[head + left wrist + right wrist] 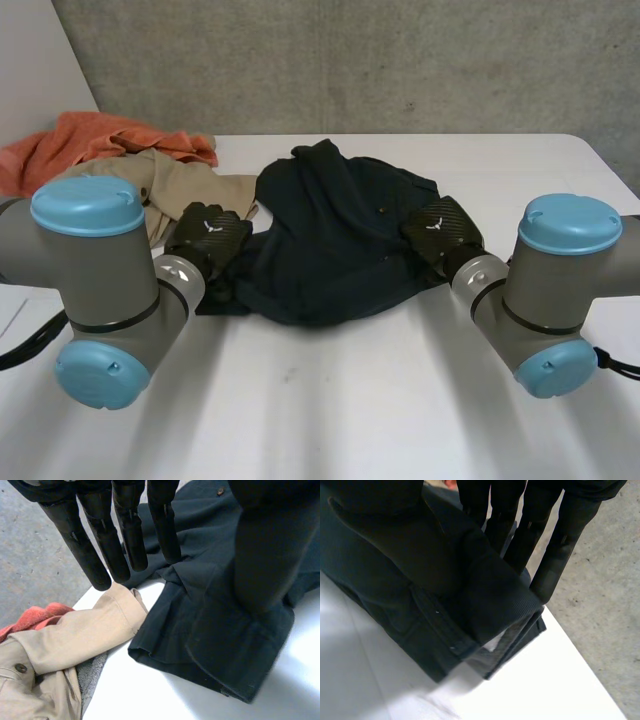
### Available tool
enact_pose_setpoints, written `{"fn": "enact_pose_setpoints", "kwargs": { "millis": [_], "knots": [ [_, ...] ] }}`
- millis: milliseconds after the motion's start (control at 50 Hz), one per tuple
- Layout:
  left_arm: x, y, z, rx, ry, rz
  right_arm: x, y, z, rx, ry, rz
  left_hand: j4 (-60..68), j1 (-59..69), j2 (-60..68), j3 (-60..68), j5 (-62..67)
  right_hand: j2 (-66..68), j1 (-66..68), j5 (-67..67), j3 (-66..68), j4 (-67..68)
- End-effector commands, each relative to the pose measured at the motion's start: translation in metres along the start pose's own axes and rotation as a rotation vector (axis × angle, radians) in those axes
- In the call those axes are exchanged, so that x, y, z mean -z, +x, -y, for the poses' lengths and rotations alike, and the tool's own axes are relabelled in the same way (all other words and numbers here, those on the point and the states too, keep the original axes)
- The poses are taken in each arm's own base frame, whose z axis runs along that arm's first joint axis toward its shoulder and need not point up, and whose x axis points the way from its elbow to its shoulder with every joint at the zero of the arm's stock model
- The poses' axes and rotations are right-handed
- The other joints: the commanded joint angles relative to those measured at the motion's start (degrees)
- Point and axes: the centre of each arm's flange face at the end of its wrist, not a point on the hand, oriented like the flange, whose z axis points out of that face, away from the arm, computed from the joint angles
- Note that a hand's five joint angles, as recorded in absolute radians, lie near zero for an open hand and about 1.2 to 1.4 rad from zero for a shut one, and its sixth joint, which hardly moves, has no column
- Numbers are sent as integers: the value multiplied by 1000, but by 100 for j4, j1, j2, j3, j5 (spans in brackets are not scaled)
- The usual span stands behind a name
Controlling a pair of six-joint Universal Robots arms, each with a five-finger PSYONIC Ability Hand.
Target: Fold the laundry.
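Observation:
A dark navy garment [335, 235] lies crumpled in the middle of the white table [330, 400]. My left hand [207, 240] is at its left edge. In the left wrist view that hand [125, 535] has straight fingers held above the garment's [215, 635] hem, with the thumb apart over the cloth, so it is open and holds nothing. My right hand [444, 235] is at the garment's right edge. In the right wrist view a fold of the dark cloth [490, 600] is pinched between the fingers [555, 565] and the thumb.
A tan garment [185, 190] lies just left of the dark one, also seen beside my left fingertips [85, 635]. An orange cloth [90, 145] is bunched at the table's far left. The table's back edge [580, 650] with grey concrete beyond runs close to my right hand.

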Motion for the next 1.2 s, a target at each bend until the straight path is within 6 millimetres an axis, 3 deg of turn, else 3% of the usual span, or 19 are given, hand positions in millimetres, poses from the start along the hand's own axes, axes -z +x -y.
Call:
{"fn": "enact_pose_setpoints", "kwargs": {
  "millis": [20,280,340,420,520,560,600,640,680,700,740,780,840,900,980,1020,1100,1140,1200],
  "knots": [
    [-7,0,-9,-23,-22,-27,2,-4,6,-91,7,12,277,308,247,224,302,1229,1392,1241,1190,1147],
    [-16,7,-22,-24,-65,-75,2,9,5,-90,-30,-43,460,491,431,407,486,1229,1392,1241,1190,1147],
    [-17,9,-24,-20,-73,-96,3,11,7,-94,-35,-58,1232,1263,1203,1179,1258,1229,1392,1241,1190,1147],
    [-17,14,-25,-27,-91,-135,6,12,10,-95,-38,-65,4356,4387,4327,4304,4382,1229,1392,1241,1190,1147],
    [-2,0,-17,-39,-187,-97,16,14,23,-80,-39,-56,4463,4494,4434,4411,4489,1229,1392,1241,1190,1147],
    [7,-13,0,-34,-159,-54,22,16,32,-76,-34,-50,4463,4494,4434,4411,4489,1229,1392,1241,1190,1147],
    [29,-39,40,-22,-50,36,33,22,51,-68,-5,-52,4463,4494,4434,4411,4489,1229,1392,1241,1190,1147],
    [58,-67,86,-6,104,130,45,38,79,-58,64,-88,4463,4494,4434,4411,4489,1229,1392,1241,1190,1147],
    [107,-99,147,14,332,238,59,62,115,-54,174,-154,4463,4494,4434,4411,4489,1229,1392,1241,1190,1147],
    [121,-107,161,19,391,265,70,77,140,-52,254,-199,4463,4494,4434,4411,4489,1229,1392,1241,1190,1147],
    [145,-121,185,33,493,307,80,92,163,-56,332,-242,4463,4494,4434,4411,4489,1229,1392,1241,1190,1147],
    [172,-148,223,80,643,398,97,118,202,-94,477,-308,4463,4494,4434,4411,4489,1229,1392,1241,1190,1147],
    [177,-159,235,109,675,430,101,134,226,-144,574,-343,4463,4494,4434,4411,4489,1229,1392,1241,1190,1147],
    [165,-163,239,123,674,431,97,141,232,-171,600,-353,4463,4494,4434,4411,4489,1229,1392,1241,1190,1147],
    [124,-164,230,138,619,416,70,133,217,-196,539,-321,4463,4494,4434,4411,4489,1229,1392,1241,1190,1147],
    [92,-160,215,143,563,396,51,123,199,-207,478,-296,4463,4494,4434,4411,4489,1229,1392,1241,1190,1147],
    [-5,-143,160,148,440,348,7,88,146,-233,319,-250,4463,4494,4434,4411,4489,1229,1392,1241,1190,1147],
    [-37,-133,139,147,413,323,-18,73,118,-236,273,-267,4463,4494,4434,4411,4489,1229,1392,1241,1190,1147],
    [-73,-123,117,155,405,301,-41,64,95,-232,267,-338,4463,4494,4434,4411,4489,1229,1392,1241,1190,1147]
  ]
}}
